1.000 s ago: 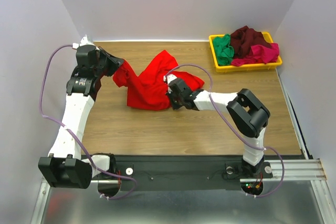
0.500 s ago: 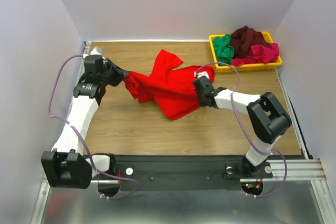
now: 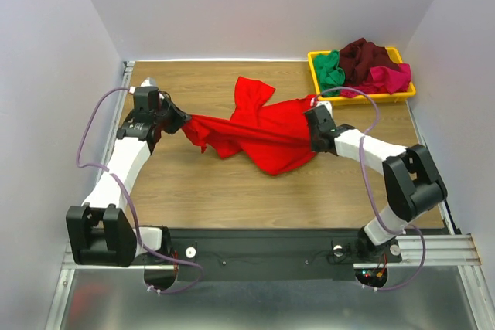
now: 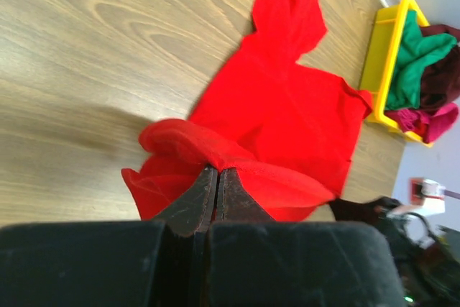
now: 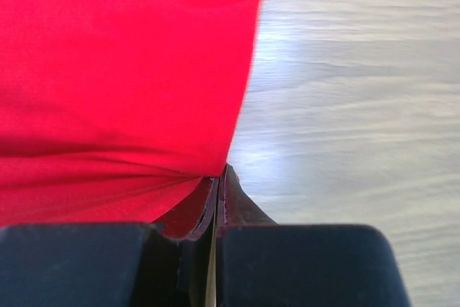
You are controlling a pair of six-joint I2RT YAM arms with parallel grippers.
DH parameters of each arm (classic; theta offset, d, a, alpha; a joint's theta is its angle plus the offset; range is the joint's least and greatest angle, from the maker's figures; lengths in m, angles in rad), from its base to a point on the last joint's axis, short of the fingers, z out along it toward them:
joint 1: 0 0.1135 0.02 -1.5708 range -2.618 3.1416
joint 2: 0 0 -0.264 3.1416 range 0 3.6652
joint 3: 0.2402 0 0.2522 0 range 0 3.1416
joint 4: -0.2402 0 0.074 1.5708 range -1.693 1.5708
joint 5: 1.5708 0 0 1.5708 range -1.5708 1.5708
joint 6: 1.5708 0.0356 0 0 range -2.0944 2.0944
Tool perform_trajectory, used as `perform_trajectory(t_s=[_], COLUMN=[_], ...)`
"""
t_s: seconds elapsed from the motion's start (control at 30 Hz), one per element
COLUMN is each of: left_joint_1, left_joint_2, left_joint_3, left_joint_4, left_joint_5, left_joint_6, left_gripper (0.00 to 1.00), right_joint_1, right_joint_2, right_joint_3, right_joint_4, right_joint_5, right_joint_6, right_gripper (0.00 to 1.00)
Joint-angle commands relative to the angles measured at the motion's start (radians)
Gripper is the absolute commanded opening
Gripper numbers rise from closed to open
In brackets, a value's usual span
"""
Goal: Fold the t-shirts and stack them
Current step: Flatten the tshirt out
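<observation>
Pulled farther apart than a second ago, my left gripper (image 3: 183, 120) and right gripper (image 3: 314, 117) each pinching an end of the red shirt (image 3: 263, 133), stretched across the middle, other shirts (image 3: 371, 63) heaped in far-right tray (image 3: 363, 98)

The red t-shirt (image 3: 259, 133) lies pulled across the middle of the table (image 3: 232, 195), pinched at its ends by the left gripper (image 3: 182, 123) and the right gripper (image 3: 315, 123), and bars the way from near side to far side there. Bare wood lies open in front of the cloth and behind it at the far left. The yellow tray (image 3: 394, 96), heaped with shirts (image 3: 371, 63), fills the far right corner, near the right gripper. Walls (image 3: 46, 75) close in on three sides.
</observation>
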Motion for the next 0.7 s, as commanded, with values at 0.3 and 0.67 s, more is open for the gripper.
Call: perform_trajectory(t_s=[0.3,0.67], left_joint_1=[0.005,-0.007], left_joint_2=[0.141,0.186], left_joint_3=[-0.03,-0.061], left_joint_4=[0.16,0.141], left_joint_5=[-0.011,-0.12], left_joint_6=[0.135,0.111], left_gripper=[0.19,0.86], right_joint_1=[-0.084,-0.087], right_joint_2=[-0.111,-0.162], right_joint_3=[0.001,0.021], right_joint_4=[-0.115,-0.158], right_joint_5=[-0.11,-0.193], right_joint_6=[0.074,0.1], right_gripper=[0.05,0.69])
